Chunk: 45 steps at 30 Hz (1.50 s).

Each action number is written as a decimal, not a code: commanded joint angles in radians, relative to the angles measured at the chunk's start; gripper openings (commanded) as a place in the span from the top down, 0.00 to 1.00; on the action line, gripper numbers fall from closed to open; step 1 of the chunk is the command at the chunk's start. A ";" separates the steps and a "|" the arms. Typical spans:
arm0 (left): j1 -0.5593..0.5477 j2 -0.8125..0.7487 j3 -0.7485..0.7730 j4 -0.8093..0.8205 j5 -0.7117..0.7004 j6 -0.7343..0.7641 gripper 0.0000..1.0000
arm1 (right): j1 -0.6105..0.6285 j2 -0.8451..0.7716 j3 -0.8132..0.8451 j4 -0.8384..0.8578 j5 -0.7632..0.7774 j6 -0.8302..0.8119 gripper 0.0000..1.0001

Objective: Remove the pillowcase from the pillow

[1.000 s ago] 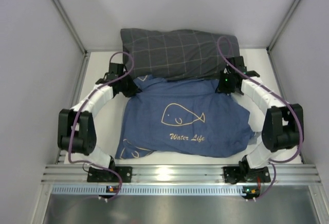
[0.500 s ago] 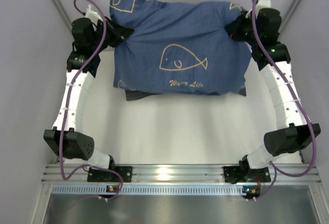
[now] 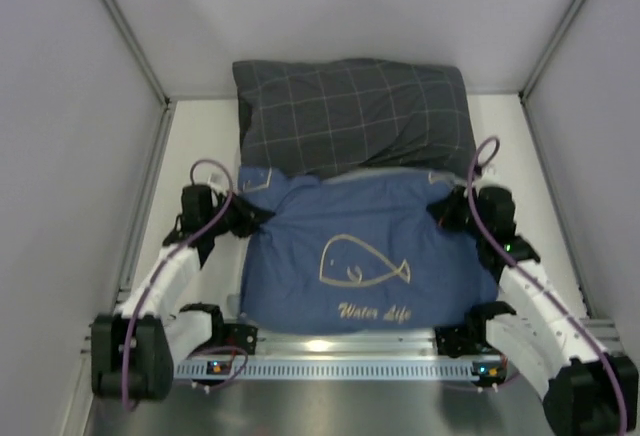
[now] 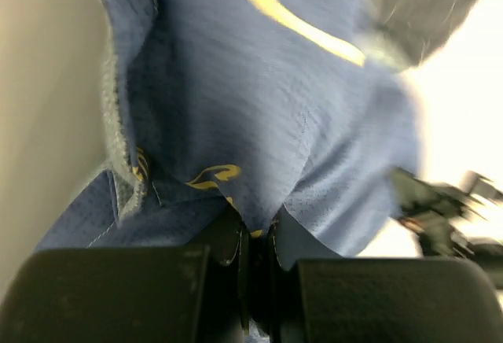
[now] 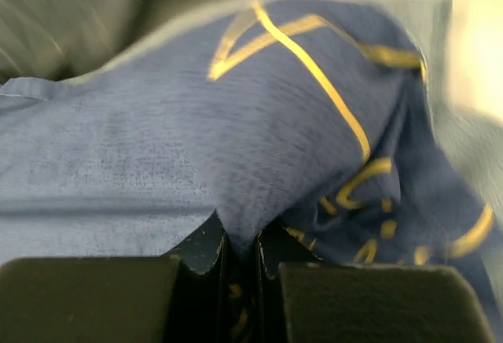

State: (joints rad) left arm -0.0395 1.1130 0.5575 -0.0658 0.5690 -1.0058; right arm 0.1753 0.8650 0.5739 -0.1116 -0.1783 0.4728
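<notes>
In the top view, the pillowcase (image 3: 365, 256) lies spread in the lower middle of the frame, whale and "Water Life" print facing up. Its lower edge reaches the metal rail (image 3: 330, 366) at the bottom. Its upper edge meets the dark grey checked pillow (image 3: 350, 116), which lies across the top of the pale counter (image 3: 195, 146).

The left gripper (image 3: 247, 218) is clamped on the case's upper left corner. In the left wrist view its black fingers (image 4: 224, 241) pinch a fold of blue cloth between them.

The right gripper (image 3: 447, 213) is clamped on the upper right corner. In the right wrist view its fingers (image 5: 200, 252) are closed on a bunched fold bearing yellow print lines.

Both wrist views are blurred.
</notes>
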 commanded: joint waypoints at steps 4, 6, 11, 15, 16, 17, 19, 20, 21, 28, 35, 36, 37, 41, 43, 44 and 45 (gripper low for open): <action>-0.010 -0.438 -0.085 0.077 0.129 -0.071 1.00 | 0.032 -0.402 -0.080 -0.079 -0.041 0.093 1.00; -0.010 -0.548 -0.087 0.008 0.140 -0.080 1.00 | 0.032 -0.458 -0.014 -0.147 -0.020 0.066 1.00; -0.010 -0.607 -0.006 -0.080 0.143 -0.024 1.00 | 0.033 -0.384 0.174 -0.308 -0.018 -0.014 0.01; -0.010 -0.605 0.083 -0.083 0.189 -0.004 1.00 | 0.030 -0.183 0.291 -0.413 0.020 -0.055 0.01; -0.010 -0.613 0.103 -0.083 0.198 0.002 1.00 | 0.030 -0.158 0.309 -0.425 0.022 -0.063 0.01; -0.010 -0.633 0.125 -0.086 0.203 0.021 1.00 | 0.032 -0.135 0.348 -0.436 0.031 -0.065 0.01; -0.010 -0.654 0.195 -0.121 0.203 0.053 1.00 | 0.029 -0.077 0.391 -0.490 0.049 -0.068 0.00; -0.010 -0.668 0.225 -0.185 0.201 0.074 1.00 | 0.030 -0.058 0.426 -0.503 0.074 -0.068 0.01; -0.010 -0.679 0.267 -0.237 0.198 0.126 1.00 | 0.029 -0.034 0.455 -0.540 0.112 -0.059 0.01; -0.010 -0.714 0.282 -0.279 0.215 0.127 1.00 | 0.021 -0.029 0.508 -0.686 0.184 -0.026 0.01; -0.010 -0.746 0.256 -0.279 0.247 0.134 1.00 | 0.020 0.014 0.457 -0.651 0.105 -0.065 0.01; -0.010 -0.751 0.255 -0.278 0.252 0.133 1.00 | 0.016 0.050 0.451 -0.640 0.080 -0.075 0.01; -0.010 -0.763 0.255 -0.281 0.253 0.133 1.00 | 0.012 0.063 0.433 -0.623 0.053 -0.080 0.01; -0.010 -0.785 0.269 -0.279 0.261 0.119 1.00 | 0.006 0.108 0.383 -0.542 -0.067 -0.059 0.01; -0.010 -0.789 0.288 -0.279 0.249 0.110 1.00 | 0.006 0.101 0.356 -0.510 -0.092 -0.040 0.01; -0.010 -0.786 0.295 -0.281 0.243 0.101 1.00 | 0.007 0.089 0.351 -0.504 -0.086 -0.036 0.01; -0.010 -0.782 0.306 -0.279 0.235 0.099 1.00 | 0.006 0.063 0.351 -0.505 -0.064 -0.033 0.01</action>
State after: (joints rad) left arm -0.0448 0.3424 0.7982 -0.4358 0.7509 -0.8646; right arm 0.1867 0.9802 0.9333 -0.6533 -0.1982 0.4362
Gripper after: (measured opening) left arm 0.075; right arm 0.993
